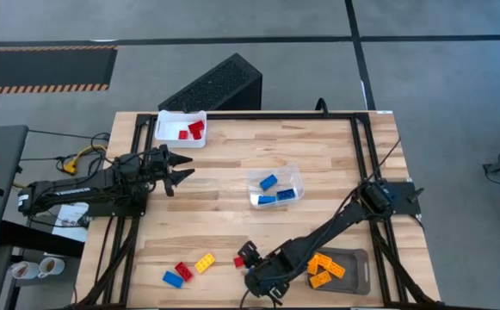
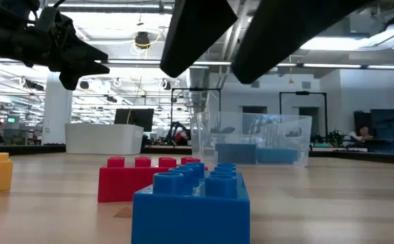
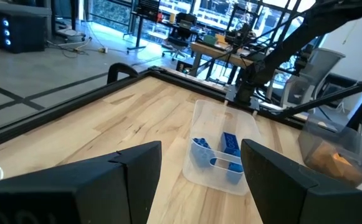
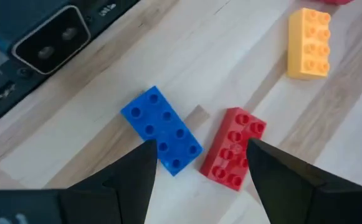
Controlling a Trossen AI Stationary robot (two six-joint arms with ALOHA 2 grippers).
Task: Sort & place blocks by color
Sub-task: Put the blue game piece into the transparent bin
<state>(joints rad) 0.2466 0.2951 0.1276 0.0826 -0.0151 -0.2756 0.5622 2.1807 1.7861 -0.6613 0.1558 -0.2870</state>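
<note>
Right end effector (image 4: pixel 196 163): we see it wide, empty, above the blue block (image 4: pixel 161 129) and red block (image 4: pixel 232 148), poised to pick; left end effector (image 1: pixel 183 170) wide, idle over the surface (image 1: pixel 318 155)

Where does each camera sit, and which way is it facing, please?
High: overhead, straight down on the table and both arms.
Low: table height, level across the blue block; arms overhead.
Left wrist: past its open left gripper toward the clear bin.
Right wrist: down past its open right gripper.
Shared: right wrist and low both show that blue block.
</note>
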